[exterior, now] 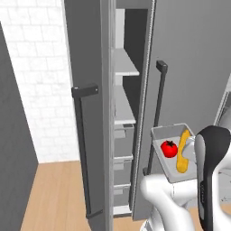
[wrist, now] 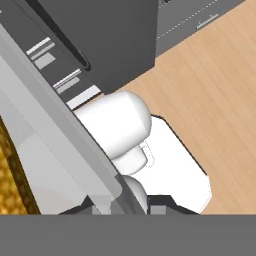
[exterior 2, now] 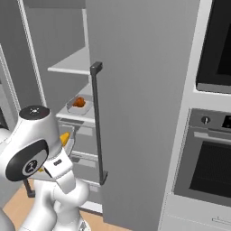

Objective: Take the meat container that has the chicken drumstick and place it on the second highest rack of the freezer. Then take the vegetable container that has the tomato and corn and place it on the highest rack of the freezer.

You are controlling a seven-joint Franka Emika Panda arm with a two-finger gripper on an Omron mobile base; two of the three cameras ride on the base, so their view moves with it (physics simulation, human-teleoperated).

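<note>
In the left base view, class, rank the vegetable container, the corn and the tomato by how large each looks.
1. Vegetable container
2. Corn
3. Tomato
All three sit together, so nearness hardly skews this.

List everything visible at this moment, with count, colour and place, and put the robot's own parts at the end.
freezer: one, grey, its doors open, pale shelves and drawers inside.
highest rack: one, light grey, upper of the two shelves.
second rack: one, light grey, below the top shelf.
meat container: one, pale grey tray, on the second rack.
chicken drumstick: one, reddish-brown, in the meat container.
vegetable container: one, grey tray, held up in front of the open freezer.
tomato: one, red, in the vegetable container.
corn: one, yellow, beside the tomato.
ovens: two, dark glass, right of the freezer.
floor: wood, tan.
gripper: one, dark fingers, shut on the vegetable container's rim.
</note>
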